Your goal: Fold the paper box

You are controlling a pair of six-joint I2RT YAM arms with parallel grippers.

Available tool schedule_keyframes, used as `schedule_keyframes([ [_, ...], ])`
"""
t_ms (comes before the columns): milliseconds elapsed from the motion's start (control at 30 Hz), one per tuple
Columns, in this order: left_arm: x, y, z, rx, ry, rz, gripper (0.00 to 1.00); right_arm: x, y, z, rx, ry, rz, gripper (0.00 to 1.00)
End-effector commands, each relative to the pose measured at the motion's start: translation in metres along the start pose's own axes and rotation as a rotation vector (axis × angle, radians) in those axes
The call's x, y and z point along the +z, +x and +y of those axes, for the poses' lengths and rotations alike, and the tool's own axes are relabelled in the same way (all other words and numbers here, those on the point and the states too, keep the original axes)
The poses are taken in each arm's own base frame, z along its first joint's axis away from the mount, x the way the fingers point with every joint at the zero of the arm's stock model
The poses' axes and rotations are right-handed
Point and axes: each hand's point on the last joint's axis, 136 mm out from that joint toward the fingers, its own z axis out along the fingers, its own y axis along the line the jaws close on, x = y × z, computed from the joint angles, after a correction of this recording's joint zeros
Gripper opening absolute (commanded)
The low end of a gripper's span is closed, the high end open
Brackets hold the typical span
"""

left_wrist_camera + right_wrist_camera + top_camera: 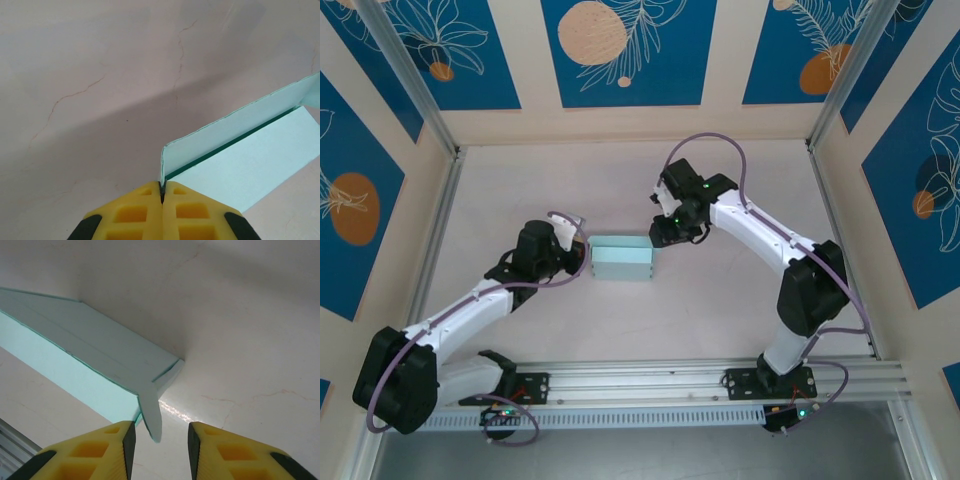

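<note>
top, box: I see the paper box (620,258) part-folded above the table (720,300), mid-field between both arms.
top, risk: the arms sit at opposite ends, so if they pull apart the thin card tears or pops out.
top, position: left gripper (582,248) is at the box's left end, right gripper (660,233) at its right far corner.
left wrist, grip: left gripper (161,186) is clenched, pads together, and the corner edge of the upright wall (225,130) runs into the seam. I read that as a pinch on the paper box.
left wrist, risk: the bite is tiny, so a twist could slip it or crease it.
right wrist, jaws: right gripper (161,432) is apart and holds nothing.
right wrist, risk: the flap (150,415) hangs nearer the left pad, so an off-centre clamp could bend it off its score.
right wrist, position: the flap tip is between the fingers, the box body beyond and to the left.
</note>
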Motion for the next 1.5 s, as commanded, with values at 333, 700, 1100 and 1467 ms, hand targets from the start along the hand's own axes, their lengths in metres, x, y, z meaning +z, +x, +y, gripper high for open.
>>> schedule_keyframes([
  [333, -0.002, -0.004, -0.001, -0.037, -0.011, -0.023, 0.0, 0.007, -0.006, 0.017, 0.018, -0.006, 0.017, 0.13],
  [700, 0.001, 0.009, -0.013, -0.058, 0.014, -0.011, 0.0, 0.014, -0.011, 0.025, 0.142, 0.033, 0.01, 0.06],
  [1100, -0.003, 0.01, -0.02, -0.071, 0.009, -0.024, 0.0, 0.03, -0.015, 0.024, 0.182, 0.268, -0.021, 0.05],
  [1467, -0.006, 0.008, -0.014, -0.102, -0.039, -0.052, 0.0, 0.029, -0.013, 0.033, 0.139, 0.415, -0.102, 0.01],
])
